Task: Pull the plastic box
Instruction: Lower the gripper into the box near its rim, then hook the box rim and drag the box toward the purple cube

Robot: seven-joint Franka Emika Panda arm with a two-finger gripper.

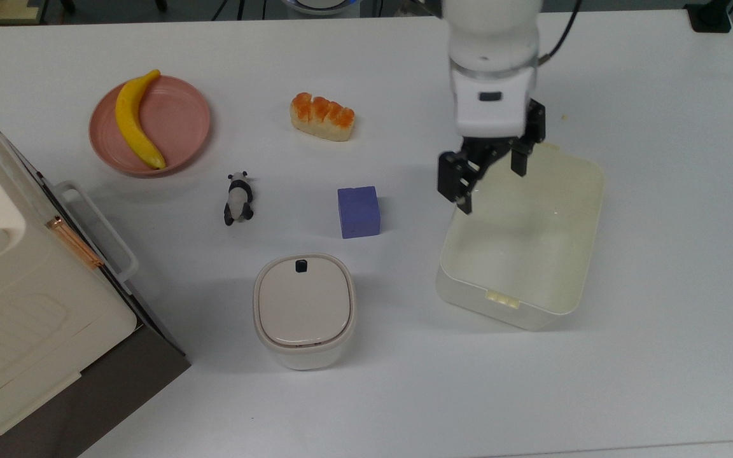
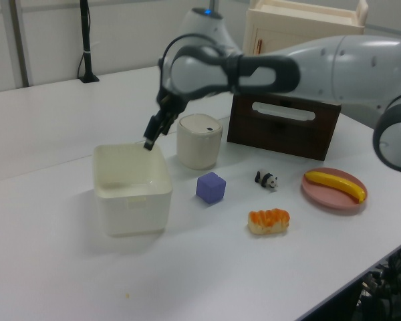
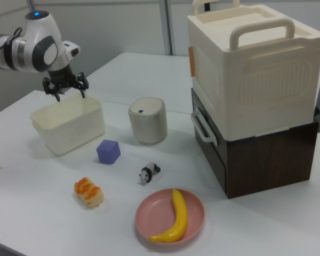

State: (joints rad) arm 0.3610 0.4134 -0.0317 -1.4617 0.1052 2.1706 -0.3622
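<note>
Jaws of our gripper (image 1: 492,184) hang released over the plastic box (image 1: 525,248), at four o'clock on the table; we should straddle its twelve-o'clock wall squarely, then clench.

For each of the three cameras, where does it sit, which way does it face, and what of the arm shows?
Top view: overhead, looking down on the white table; wrist and open gripper over the cream translucent plastic box.
Left view: low at one table side, facing the stacked cream and brown cabinet; forearm reaches the box.
Right view: opposite side, cabinet nearest; gripper above the box.
Shared: all show the small purple cube beside the box.
</note>
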